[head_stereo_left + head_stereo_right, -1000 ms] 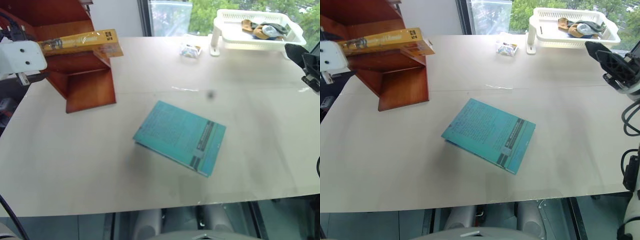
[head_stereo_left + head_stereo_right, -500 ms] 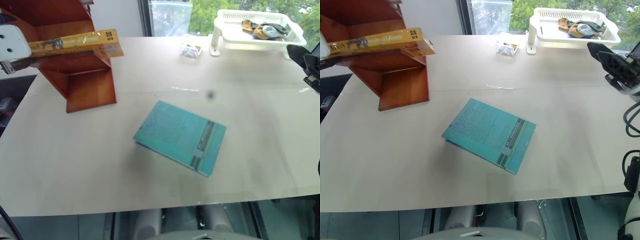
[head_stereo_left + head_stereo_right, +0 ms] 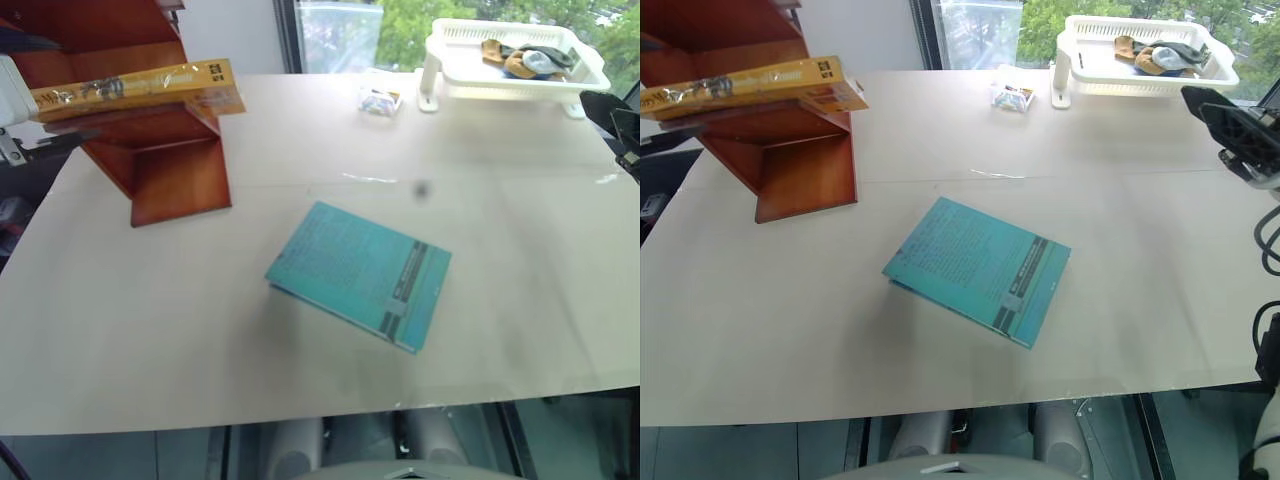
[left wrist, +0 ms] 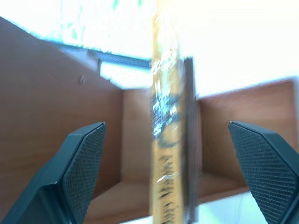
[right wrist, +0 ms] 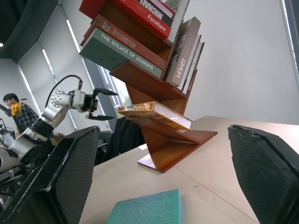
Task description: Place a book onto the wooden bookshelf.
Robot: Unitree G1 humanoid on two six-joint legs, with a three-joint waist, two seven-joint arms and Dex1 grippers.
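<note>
The big red-brown wooden bookshelf (image 3: 150,130) held the shiny orange-yellow paperback book (image 3: 140,85) flat on a low board, one end sticking out. I saw my left gripper (image 5: 100,105) spread wide, just beside it. My right gripper (image 5: 163,179) was wide too. A bump could knock the book off.

On the table (image 3: 150,330), far left: wooden bookshelf (image 3: 170,170), book (image 3: 140,85) lying flat on a low board, 1 end jutting out toward the table's left edge. Near centre, well apart: teal book (image 3: 360,275), flat. Far right corner: basket tray (image 3: 515,65), small packet (image 3: 380,98) just left of it.
</note>
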